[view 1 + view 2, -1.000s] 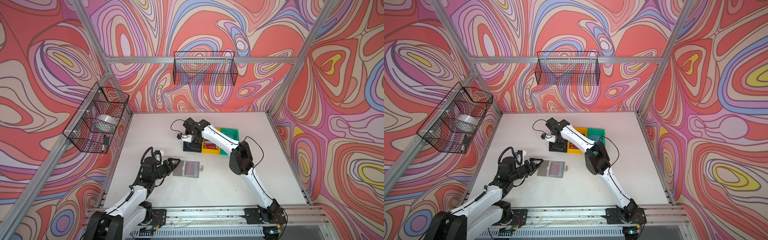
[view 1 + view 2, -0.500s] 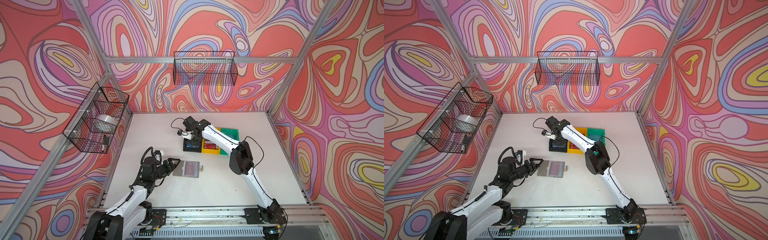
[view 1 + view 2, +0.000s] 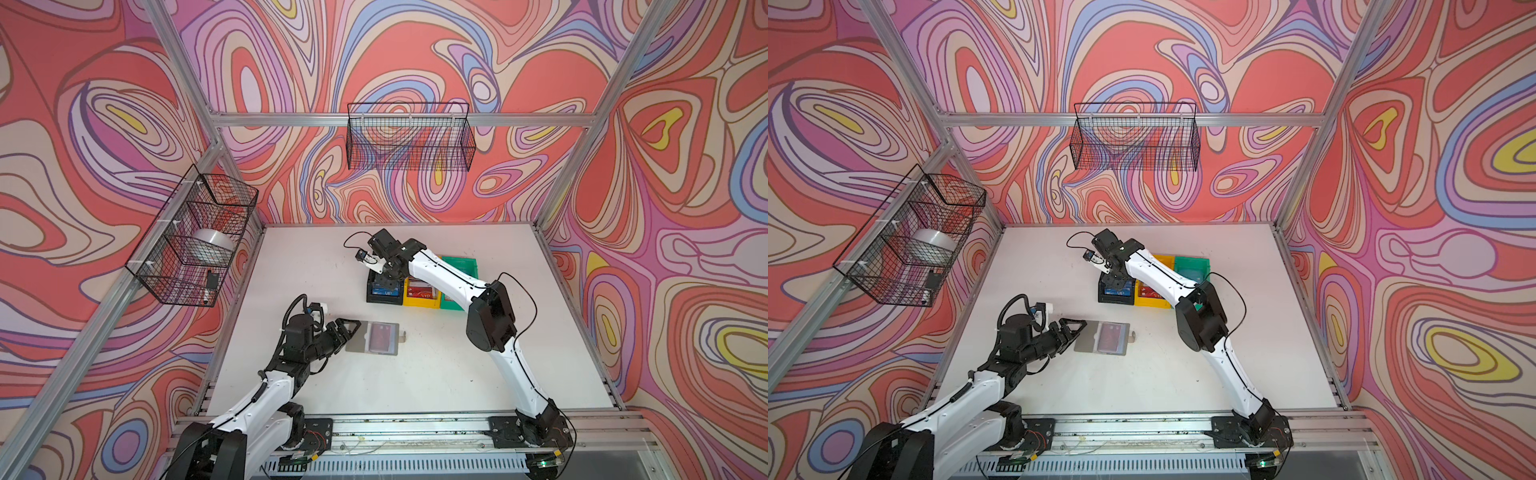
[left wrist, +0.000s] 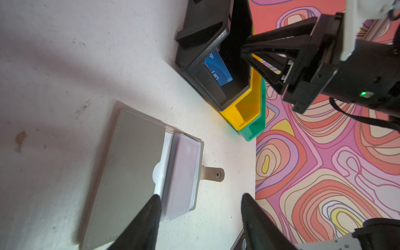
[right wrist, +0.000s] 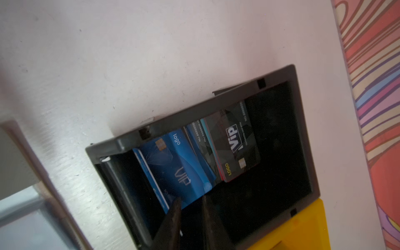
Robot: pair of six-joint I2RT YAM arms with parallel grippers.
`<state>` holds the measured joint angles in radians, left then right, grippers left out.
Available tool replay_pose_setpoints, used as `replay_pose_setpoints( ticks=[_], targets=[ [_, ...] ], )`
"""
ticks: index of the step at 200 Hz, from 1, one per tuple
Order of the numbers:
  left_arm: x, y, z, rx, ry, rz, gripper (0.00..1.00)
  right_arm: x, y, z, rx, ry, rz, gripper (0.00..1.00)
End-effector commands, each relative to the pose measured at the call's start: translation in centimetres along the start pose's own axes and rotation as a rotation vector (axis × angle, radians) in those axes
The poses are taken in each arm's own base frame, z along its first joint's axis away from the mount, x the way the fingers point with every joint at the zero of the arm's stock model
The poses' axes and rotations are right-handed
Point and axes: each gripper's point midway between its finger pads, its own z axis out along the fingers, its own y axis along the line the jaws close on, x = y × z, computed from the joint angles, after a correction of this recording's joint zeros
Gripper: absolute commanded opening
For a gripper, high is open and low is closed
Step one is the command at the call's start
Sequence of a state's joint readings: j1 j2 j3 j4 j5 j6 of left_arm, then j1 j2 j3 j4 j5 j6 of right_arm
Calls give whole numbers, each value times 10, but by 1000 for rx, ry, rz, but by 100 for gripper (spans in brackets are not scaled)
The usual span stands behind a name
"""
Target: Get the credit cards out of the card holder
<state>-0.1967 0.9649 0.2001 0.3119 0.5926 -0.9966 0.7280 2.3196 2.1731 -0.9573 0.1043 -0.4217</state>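
Card holder [image 3: 372, 337] lies opened flat on the bench [image 3: 415, 374], well apart from the bins and just ahead of the left end effector [image 4: 200, 195]. That end effector's jaws are spread, with one fingertip [image 4: 154, 201] over the grey cover's edge; contact cannot be confirmed. The holder's long axis runs side to side across the bench: cover half toward the left arm, clear sleeve [image 4: 184, 173] and snap tab [image 4: 214, 174] pointing toward the right arm's side. A dark red card [image 3: 382, 336] shows under the sleeve. Right end effector [image 5: 191, 198] hangs over the black bin [image 5: 194, 112], jaws slightly parted and empty; a blue card [image 5: 179, 171] lies inside. Risks, as judged: an unpinned holder would likely slide with any pull on the card, the sleeve may grip it, and the right fingers could snag the bin rim when lifting.
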Motion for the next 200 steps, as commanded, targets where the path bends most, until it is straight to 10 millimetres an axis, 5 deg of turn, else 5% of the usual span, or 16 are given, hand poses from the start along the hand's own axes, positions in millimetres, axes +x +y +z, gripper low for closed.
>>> replay_pose_setpoints(
  ticks=[1, 45, 92, 131, 200],
  targets=[
    [4, 11, 0, -48, 10, 9, 62, -11, 7, -38, -51, -101, 80, 21],
    [7, 23, 1, -101, 27, -2, 62, 8, 51, -56, -266, -84, 192, 16],
    [11, 34, 7, -125, 50, -25, 59, 38, 103, -47, -486, -83, 379, 8],
    [10, 36, 16, -127, 76, -37, 55, 67, 123, -32, -531, -50, 452, 5],
    [12, 41, 20, -129, 84, -61, 50, 79, 139, -18, -581, -29, 495, 3]
  ],
)
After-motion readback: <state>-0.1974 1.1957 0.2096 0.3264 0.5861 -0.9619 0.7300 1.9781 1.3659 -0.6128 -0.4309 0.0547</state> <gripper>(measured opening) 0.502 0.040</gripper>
